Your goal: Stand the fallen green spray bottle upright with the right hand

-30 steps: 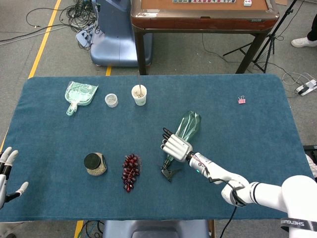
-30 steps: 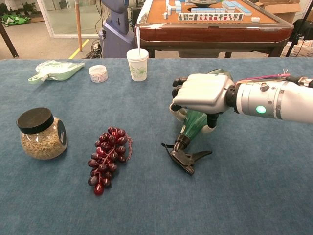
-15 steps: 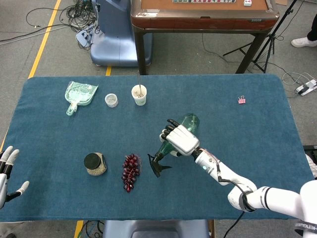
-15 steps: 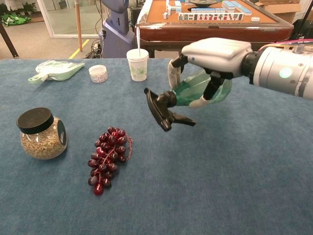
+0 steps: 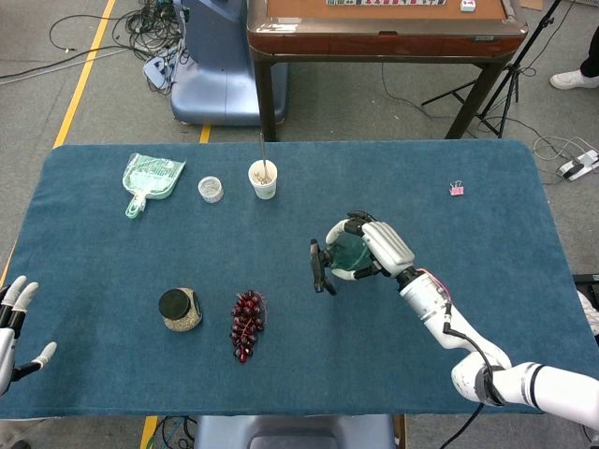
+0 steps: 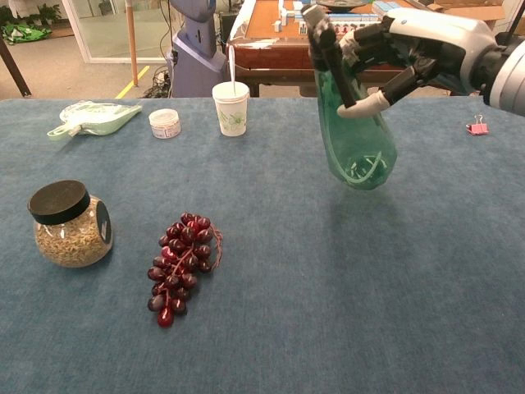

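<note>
The green spray bottle (image 6: 353,135) hangs in the air above the blue table, nearly upright, its black trigger head (image 5: 318,266) at the top and its base clear of the cloth. My right hand (image 6: 414,45) grips it around the neck and upper body; the same hand (image 5: 377,245) shows in the head view, right of the bottle (image 5: 344,255). My left hand (image 5: 13,327) hovers over the table's near left edge, fingers spread and holding nothing.
A bunch of dark grapes (image 6: 180,267) and a black-lidded jar (image 6: 69,224) lie to the left. A paper cup (image 6: 230,107), small tub (image 6: 165,123) and green dustpan (image 6: 92,117) stand at the back. A pink clip (image 6: 475,126) lies far right.
The right hand has lifted the bottle off the cloth and swung it from lying flat to nearly upright, trigger head rising to the top. The left hand stayed put.
</note>
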`<state>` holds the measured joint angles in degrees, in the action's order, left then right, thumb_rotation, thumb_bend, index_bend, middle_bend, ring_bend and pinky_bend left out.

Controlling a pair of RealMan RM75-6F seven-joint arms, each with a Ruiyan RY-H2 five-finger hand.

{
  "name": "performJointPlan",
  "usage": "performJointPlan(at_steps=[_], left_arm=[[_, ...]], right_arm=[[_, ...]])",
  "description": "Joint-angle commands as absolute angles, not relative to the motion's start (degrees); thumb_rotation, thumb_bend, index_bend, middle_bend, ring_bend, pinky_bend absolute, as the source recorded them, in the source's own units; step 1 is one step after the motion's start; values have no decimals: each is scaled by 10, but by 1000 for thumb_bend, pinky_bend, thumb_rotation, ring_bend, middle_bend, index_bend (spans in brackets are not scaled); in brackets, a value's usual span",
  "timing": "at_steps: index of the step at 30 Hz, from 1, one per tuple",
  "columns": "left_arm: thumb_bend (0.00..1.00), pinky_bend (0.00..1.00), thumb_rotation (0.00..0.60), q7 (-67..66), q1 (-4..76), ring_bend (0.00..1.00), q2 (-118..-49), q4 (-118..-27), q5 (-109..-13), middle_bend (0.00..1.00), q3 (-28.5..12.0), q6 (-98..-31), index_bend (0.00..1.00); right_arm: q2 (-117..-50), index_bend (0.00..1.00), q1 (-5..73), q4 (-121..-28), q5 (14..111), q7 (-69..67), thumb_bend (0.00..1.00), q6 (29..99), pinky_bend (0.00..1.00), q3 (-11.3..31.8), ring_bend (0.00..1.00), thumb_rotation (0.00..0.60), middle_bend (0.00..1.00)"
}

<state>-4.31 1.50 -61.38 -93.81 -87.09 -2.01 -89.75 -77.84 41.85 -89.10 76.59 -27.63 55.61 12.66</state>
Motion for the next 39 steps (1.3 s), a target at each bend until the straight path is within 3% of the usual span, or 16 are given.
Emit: performJointPlan(at_steps=[1,8,20,24,29,39], left_arm=[[242,0,600,-43,15,0,-614,-939,-871,0,-19,-896,0],[242,0,600,-45,13,0,-612,-942,-870,0,-19,-898,0],[242,0,600,-50,11,0,-609,-948,-869,0,-18,-898,0],[243,0,600,-53,11,0,-608,-951,-871,0,-18,-897,0],[243,0,600,-57,12,0,-607,-955,-872,0,-17,-896,0],[242,0,600,-64,13,0,-604,-963,-872,0,-19,-896,0]], right_arm=[[-783,634,393,-862,759,-416,200,546,148,136,266,600,491],[-808,634,381,-797,775,-555,186,539,148,136,266,600,477],[-831,602,379,-735,808,-638,137,548,148,128,248,600,428],[-826,486,378,-731,818,-655,62,546,148,122,200,600,354],[-813,219,383,-730,837,-677,0,543,91,113,103,600,167],[-795,116,387,-733,849,-681,0,544,28,103,50,600,102]])
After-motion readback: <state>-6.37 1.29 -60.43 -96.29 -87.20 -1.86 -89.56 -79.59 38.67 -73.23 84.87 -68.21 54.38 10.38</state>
